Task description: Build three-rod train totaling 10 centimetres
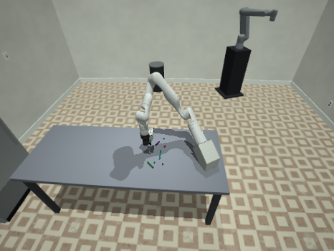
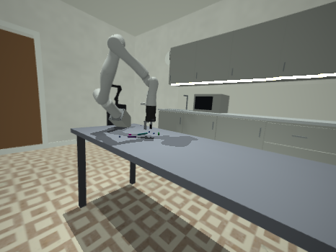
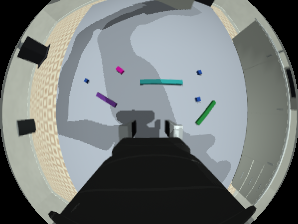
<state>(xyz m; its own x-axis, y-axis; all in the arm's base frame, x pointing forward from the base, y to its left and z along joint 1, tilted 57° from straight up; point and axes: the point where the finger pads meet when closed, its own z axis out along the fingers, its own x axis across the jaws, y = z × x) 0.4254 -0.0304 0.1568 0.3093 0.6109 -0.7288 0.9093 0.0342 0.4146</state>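
My gripper is open and empty, pointing down just above the table; it also shows in the wrist view and the exterior view. Only my gripper's shadow lies on the table right below the fingers. Ahead of the fingers lie a turquoise rod, a purple rod, a short magenta rod and a green rod. Three small blue rods lie apart: one far left, two on the right.
The arm's white base block stands on the table's right end. The rods form a loose cluster near the table's middle. A dark cabinet stands off the table's left end.
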